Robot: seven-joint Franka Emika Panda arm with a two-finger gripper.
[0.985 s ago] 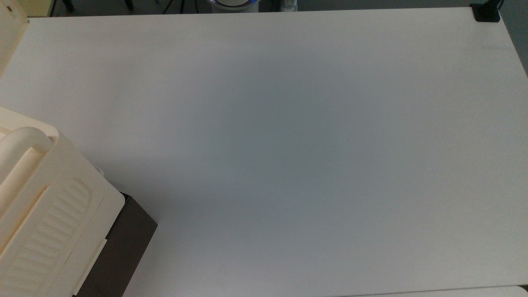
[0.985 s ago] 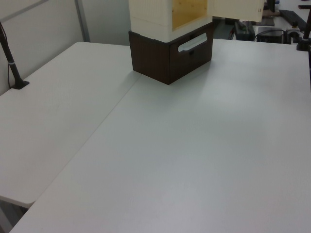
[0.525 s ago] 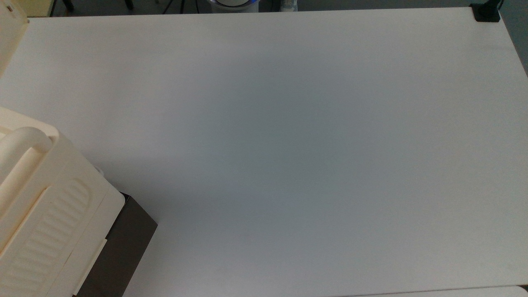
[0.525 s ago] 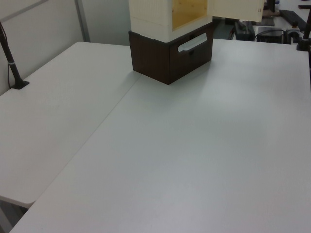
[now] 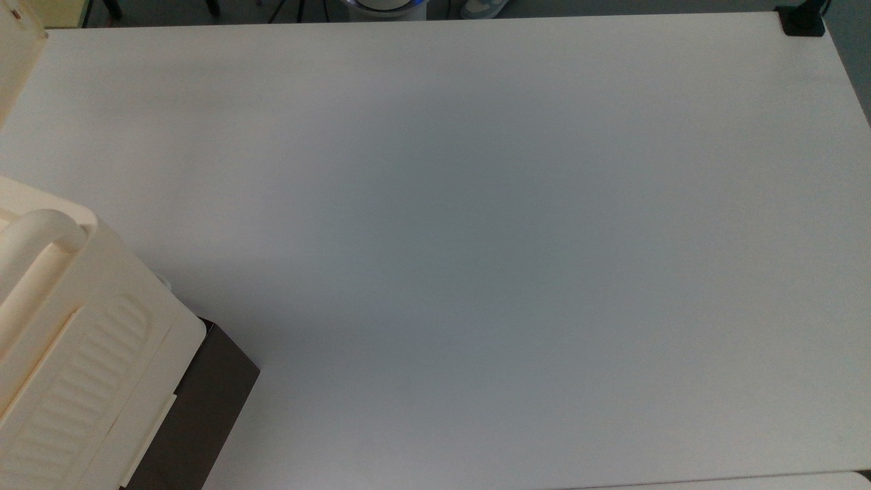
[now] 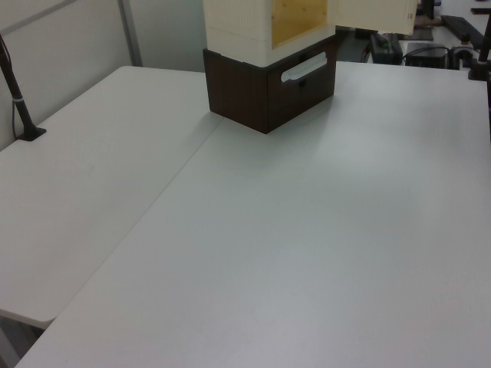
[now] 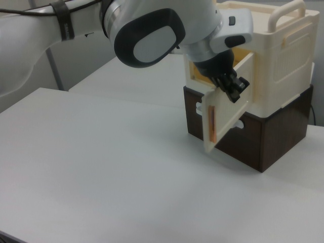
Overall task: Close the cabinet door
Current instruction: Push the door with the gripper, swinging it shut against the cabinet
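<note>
The cabinet (image 7: 276,61) is a cream unit with a rounded top handle on a dark brown base (image 7: 263,139), standing at the right view's right. Its cabinet door (image 7: 225,119) hangs swung outward, cream outer face showing with a tan strip near its edge, with the yellowish inside (image 6: 299,19) exposed. My gripper (image 7: 233,85) sits against the door's upper part, just in front of the opening. In the top view the cabinet (image 5: 75,340) fills the lower left corner, ribbed side panel showing. In the left view the cabinet (image 6: 265,69) stands at the far edge, with the door (image 6: 376,14) sticking out to the left view's right.
The white table (image 5: 476,238) spreads wide around the cabinet. A drawer with a white handle (image 6: 303,67) sits in the brown base. A black clamp (image 5: 803,20) holds the table's far corner and a black post (image 6: 17,92) stands at the left view's left. A cream panel (image 5: 15,61) shows at the top view's upper left.
The cabinet and its door stand as before. A pale object beyond the table's far edge in the top view has shifted, and my gripper has moved down.
</note>
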